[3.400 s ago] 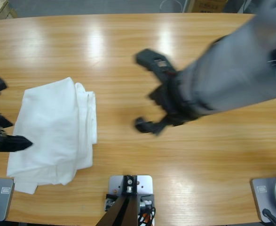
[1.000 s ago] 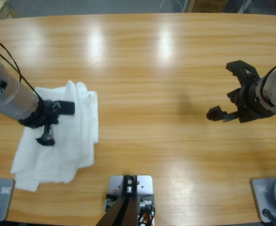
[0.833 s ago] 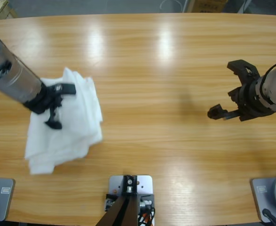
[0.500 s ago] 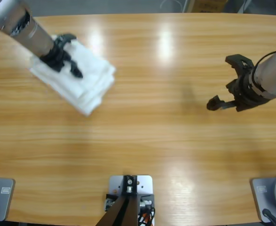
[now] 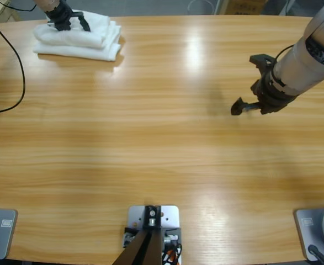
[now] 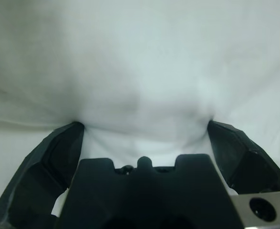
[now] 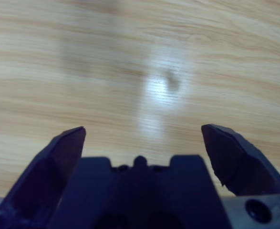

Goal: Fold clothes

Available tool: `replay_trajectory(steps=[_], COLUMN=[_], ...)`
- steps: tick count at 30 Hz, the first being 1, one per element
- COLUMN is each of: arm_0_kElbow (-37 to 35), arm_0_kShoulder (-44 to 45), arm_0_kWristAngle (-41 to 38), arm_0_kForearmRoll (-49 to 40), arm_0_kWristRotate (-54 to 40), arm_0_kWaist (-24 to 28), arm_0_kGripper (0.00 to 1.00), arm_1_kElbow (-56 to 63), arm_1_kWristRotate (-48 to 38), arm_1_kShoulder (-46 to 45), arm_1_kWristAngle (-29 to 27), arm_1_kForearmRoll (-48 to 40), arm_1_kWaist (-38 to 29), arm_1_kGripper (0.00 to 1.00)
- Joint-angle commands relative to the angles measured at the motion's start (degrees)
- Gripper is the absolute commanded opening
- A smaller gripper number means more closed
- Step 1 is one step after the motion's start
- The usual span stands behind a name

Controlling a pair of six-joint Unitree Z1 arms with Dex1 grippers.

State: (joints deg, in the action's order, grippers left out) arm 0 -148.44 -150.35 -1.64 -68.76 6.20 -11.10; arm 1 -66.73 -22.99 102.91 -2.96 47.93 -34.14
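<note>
Wooden desk [image 5: 162, 165], long and pale, is carrying a single item, with grey floor and cardboard boxes showing past its far edge.

Item: clothes [image 5: 79, 37], white, folded into a flat stacked bundle. They are lying at the far left corner of the desk, close to its far edge. The long axis is running along the desk's length, slightly skewed, with the layered fold edges facing the near side and the right.

Left claw [image 5: 68, 21]: jaws are standing spread, tips pressing down into the top of the bundle; cloth is dimpling at both tips in the left wrist view and filling that view entirely.

Right claw [image 5: 250, 83]: jaws are standing wide apart and holding nothing, hovering over bare wood on the right, well apart from the clothes.

Risks, as judged:
- The bundle is sitting near the desk's far edge; any further push away could tip it off.
- If the left claw lifts with cloth snagged on a tip, the top layer could drag up and undo the fold.
- The left arm's black cable [image 5: 12, 66] is looping over the desk just beside the bundle and could catch it.
</note>
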Motion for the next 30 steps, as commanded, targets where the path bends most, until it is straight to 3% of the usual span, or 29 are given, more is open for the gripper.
replay_trajectory(steps=[1, 7, 12, 20, 22, 27, 30], arm_0_kElbow=[-11.56, -19.28, -20.84, -18.8, -9.06, 5.26, 25.79], arm_0_kShoulder=[-9.09, -4.04, 3.02, 14.63, 20.0, 30.69, 42.22], arm_0_kWristAngle=[0.93, 0.06, 0.32, 0.53, -0.12, 0.13, 0.37], arm_0_kForearmRoll=[-4.86, -7.0, -8.58, -26.14, -26.41, -25.93, -17.63], arm_0_kWristRotate=[4.96, 4.96, 5.05, 4.61, 3.54, 2.89, 3.03], arm_0_kWaist=[2.22, 2.33, 3.15, 3.35, 2.33, 0.97, 0.2], arm_0_kGripper=[0.992, 1.0, 1.0, 1.0, 1.0, 1.0, 1.0], arm_1_kElbow=[1.78, 2.22, 3.82, 0.04, -0.07, 0.01, 0.5], arm_1_kWristRotate=[1.51, 1.66, 1.45, 3.54, 4.79, 8.4, 9.78], arm_1_kShoulder=[2.12, 1.46, -3.91, -8.78, -11.71, -14.73, -15.12], arm_1_kWristAngle=[-0.01, -0.8, -1.82, -4.12, -4.79, -3.07, -4.32], arm_1_kForearmRoll=[-0.56, -0.4, 0.94, 11.17, 12.73, 16.67, 18.15], arm_1_kWaist=[0.39, -0.3, -0.58, -0.42, 0.0, 3.64, 4.13], arm_1_kGripper=[1.0, 1.0, 1.0, 1.0, 1.0, 0.996, 0.996])
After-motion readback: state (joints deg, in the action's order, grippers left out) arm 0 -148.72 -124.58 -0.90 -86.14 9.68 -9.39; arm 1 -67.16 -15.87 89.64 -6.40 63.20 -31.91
